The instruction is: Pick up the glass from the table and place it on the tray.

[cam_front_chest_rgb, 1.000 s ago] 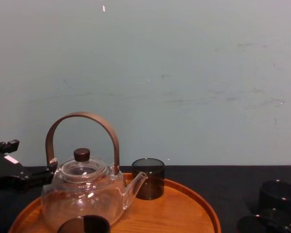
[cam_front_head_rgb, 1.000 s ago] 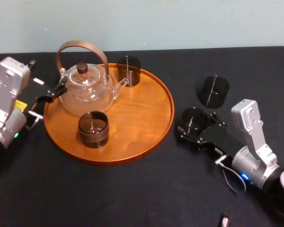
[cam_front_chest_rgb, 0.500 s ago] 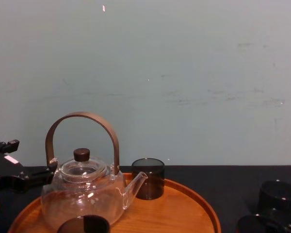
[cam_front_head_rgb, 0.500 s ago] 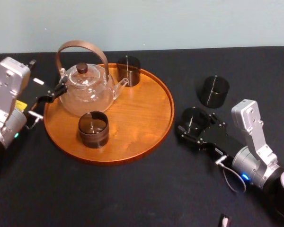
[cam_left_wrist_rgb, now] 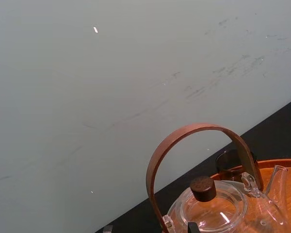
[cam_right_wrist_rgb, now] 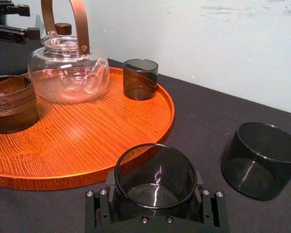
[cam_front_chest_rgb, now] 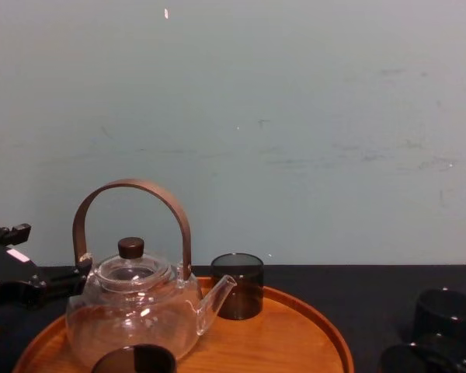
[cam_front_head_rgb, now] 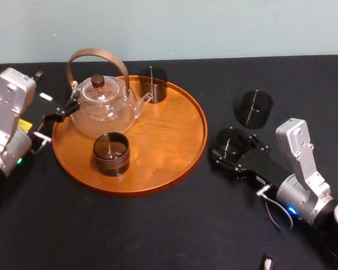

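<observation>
A dark smoky glass [cam_front_head_rgb: 232,139] stands on the black table [cam_front_head_rgb: 158,225] just right of the round wooden tray [cam_front_head_rgb: 174,146]. My right gripper [cam_front_head_rgb: 234,146] is shut on it. In the right wrist view the glass [cam_right_wrist_rgb: 155,170] fills the gap between the black fingers [cam_right_wrist_rgb: 98,204], with the tray's rim [cam_right_wrist_rgb: 167,116] close ahead. My left gripper [cam_front_head_rgb: 65,109] waits open at the tray's left edge, beside the teapot [cam_front_head_rgb: 101,104].
On the tray stand a glass teapot with a brown handle, a dark glass [cam_front_head_rgb: 152,83] at the back and a brown cup [cam_front_head_rgb: 111,153] at the front. Another dark glass [cam_front_head_rgb: 254,108] sits on the table behind my right gripper. The tray's front right part is bare.
The right gripper and the glass in it have shifted only very slightly. The left arm has not moved.
</observation>
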`<state>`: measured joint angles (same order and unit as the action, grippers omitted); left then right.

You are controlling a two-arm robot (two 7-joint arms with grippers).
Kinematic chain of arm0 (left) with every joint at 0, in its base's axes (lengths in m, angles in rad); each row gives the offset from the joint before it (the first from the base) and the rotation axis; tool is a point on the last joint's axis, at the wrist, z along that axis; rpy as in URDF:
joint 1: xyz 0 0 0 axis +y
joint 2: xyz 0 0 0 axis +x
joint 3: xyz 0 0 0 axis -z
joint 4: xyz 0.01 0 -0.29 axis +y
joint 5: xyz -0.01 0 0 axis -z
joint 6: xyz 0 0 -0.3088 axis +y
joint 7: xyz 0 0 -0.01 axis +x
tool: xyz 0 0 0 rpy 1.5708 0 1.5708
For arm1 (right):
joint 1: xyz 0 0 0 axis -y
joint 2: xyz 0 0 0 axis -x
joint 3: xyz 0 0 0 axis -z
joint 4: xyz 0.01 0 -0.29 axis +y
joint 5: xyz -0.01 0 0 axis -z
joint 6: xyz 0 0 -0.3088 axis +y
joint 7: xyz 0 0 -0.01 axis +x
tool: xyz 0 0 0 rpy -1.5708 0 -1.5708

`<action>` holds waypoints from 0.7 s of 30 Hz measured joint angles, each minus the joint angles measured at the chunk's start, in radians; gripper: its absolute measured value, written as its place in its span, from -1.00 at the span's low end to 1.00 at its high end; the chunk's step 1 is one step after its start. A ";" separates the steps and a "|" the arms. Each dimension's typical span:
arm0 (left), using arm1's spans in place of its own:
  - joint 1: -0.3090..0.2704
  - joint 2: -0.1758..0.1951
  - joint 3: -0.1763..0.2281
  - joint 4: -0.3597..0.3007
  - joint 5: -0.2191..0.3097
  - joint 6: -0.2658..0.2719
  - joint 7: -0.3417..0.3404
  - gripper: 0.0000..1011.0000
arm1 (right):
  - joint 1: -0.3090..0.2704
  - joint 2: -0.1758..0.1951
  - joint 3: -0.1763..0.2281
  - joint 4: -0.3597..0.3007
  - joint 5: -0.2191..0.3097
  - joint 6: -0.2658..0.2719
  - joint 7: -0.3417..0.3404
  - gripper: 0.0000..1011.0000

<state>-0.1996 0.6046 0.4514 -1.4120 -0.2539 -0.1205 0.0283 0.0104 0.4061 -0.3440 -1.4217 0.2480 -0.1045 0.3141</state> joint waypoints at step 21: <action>0.000 0.000 0.000 0.000 0.000 0.000 0.000 0.98 | 0.033 -0.025 -0.015 -0.070 -0.030 -0.001 0.096 0.79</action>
<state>-0.1995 0.6047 0.4514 -1.4120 -0.2539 -0.1205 0.0283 0.0437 0.3806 -0.3586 -1.4920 0.2183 -0.1053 0.4102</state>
